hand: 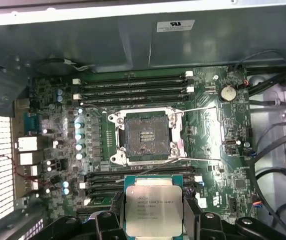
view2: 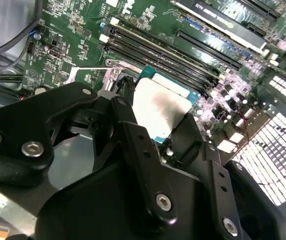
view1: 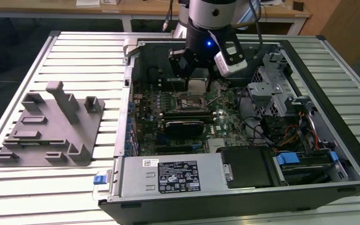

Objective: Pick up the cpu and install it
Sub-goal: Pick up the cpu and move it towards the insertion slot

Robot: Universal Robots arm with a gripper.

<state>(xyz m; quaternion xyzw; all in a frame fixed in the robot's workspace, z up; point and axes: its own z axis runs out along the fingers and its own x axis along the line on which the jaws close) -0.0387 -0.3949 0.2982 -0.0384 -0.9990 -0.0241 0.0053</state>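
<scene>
Slatted metal table [view1: 73, 51] carrying an open computer case [view1: 167, 206], with a grey fixture [view1: 48, 126] at the exterior view's left. Inside the case, the gripper [hand: 153, 224] pinches the cpu [hand: 153, 202] by two opposite edges, metal lid facing the first wrist view. The chip hangs over the motherboard [hand: 207, 125], beside the empty socket [hand: 146, 136] and not yet seated. Judged light, thin and rigid, with a smooth lid and delicate contacts; best held by its edges and kept level.
</scene>
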